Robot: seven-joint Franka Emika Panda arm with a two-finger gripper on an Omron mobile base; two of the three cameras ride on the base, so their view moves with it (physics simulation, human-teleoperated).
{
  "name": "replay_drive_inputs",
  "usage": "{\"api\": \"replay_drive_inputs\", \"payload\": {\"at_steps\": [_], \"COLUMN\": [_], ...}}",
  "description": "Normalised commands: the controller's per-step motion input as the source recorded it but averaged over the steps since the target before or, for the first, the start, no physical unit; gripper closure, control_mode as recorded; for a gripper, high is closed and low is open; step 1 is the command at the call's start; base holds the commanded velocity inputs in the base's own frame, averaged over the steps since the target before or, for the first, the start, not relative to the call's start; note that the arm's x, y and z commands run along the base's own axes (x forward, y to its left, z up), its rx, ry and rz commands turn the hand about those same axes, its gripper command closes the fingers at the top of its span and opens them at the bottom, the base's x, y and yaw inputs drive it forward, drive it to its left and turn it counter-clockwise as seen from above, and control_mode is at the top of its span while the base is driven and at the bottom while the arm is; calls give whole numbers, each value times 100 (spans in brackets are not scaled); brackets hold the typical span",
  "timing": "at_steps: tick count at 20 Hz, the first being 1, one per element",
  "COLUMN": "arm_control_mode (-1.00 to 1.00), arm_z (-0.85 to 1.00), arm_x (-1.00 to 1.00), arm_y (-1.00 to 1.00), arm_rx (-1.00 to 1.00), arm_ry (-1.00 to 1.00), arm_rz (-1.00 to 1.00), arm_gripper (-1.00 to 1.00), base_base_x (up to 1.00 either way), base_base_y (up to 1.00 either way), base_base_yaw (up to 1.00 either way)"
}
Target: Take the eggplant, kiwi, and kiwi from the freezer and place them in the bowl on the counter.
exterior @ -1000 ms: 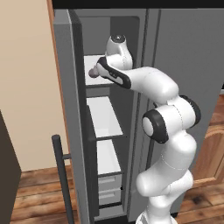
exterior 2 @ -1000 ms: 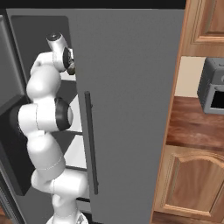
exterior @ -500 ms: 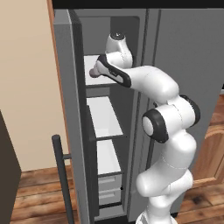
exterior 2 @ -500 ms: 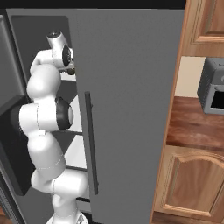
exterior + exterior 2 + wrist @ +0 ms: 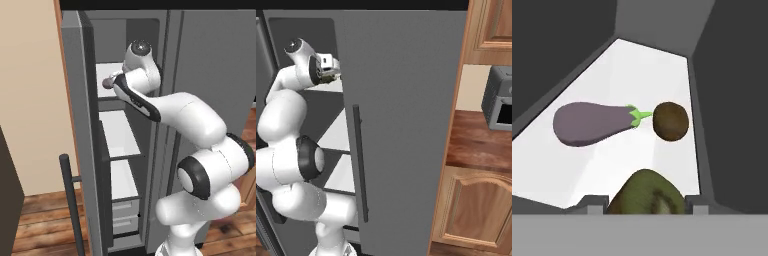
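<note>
We see the claw (image 5: 645,206) clamped on a kiwi (image 5: 646,192) over the freezer's white top shelf (image 5: 612,75); the eggplant (image 5: 594,123) and second kiwi (image 5: 670,121) lie beyond.

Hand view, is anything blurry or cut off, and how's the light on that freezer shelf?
Hand view: the near kiwi between the gripper fingertips looks soft and is cropped; eggplant and far kiwi are crisp; the white shelf is bright, no glare. Left base view: the freezer interior is well lit.
</note>
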Motion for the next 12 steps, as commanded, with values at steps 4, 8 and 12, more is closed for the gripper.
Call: {"api": "replay_drive_inputs", "payload": {"at_steps": [4, 8, 12], "arm_control_mode": [-100, -100, -100], "arm_z": [2, 2, 22], "arm_x": [-100, -100, -100], "arm_y": [0, 0, 0], "arm_rx": [7, 17, 19], "arm_ry": [-32, -9, 10], "arm_rz": [-4, -11, -14], "arm_gripper": [100, 100, 100], "base_base_x": [0, 0, 0], "base_base_y": [0, 0, 0], "base_base_yaw": [0, 0, 0]}}
